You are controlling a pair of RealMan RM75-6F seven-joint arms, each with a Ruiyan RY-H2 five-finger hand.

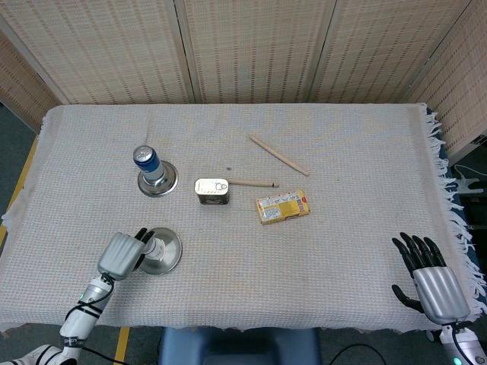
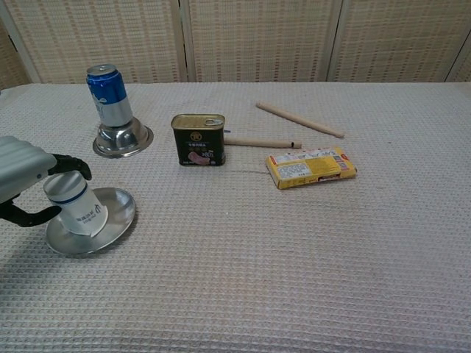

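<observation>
My left hand [image 1: 122, 255] [image 2: 22, 176] grips a white paper cup with a blue band [image 2: 73, 206] near the table's front left. The cup stands, slightly tilted, on a shiny steel saucer [image 1: 169, 255] [image 2: 110, 220]. In the head view the hand covers most of the cup. My right hand [image 1: 430, 277] hovers open at the table's front right corner with its fingers spread and nothing in it. It does not appear in the chest view.
A blue can [image 1: 146, 160] [image 2: 109, 95] stands on an upturned steel bowl [image 2: 123, 140] at the left. Mid-table are a dark tin [image 1: 212, 190] [image 2: 199, 140], a yellow box [image 1: 282, 206] [image 2: 310, 167], a long dowel [image 1: 278, 154] [image 2: 299, 119] and a short dowel [image 1: 253, 182] [image 2: 261, 143].
</observation>
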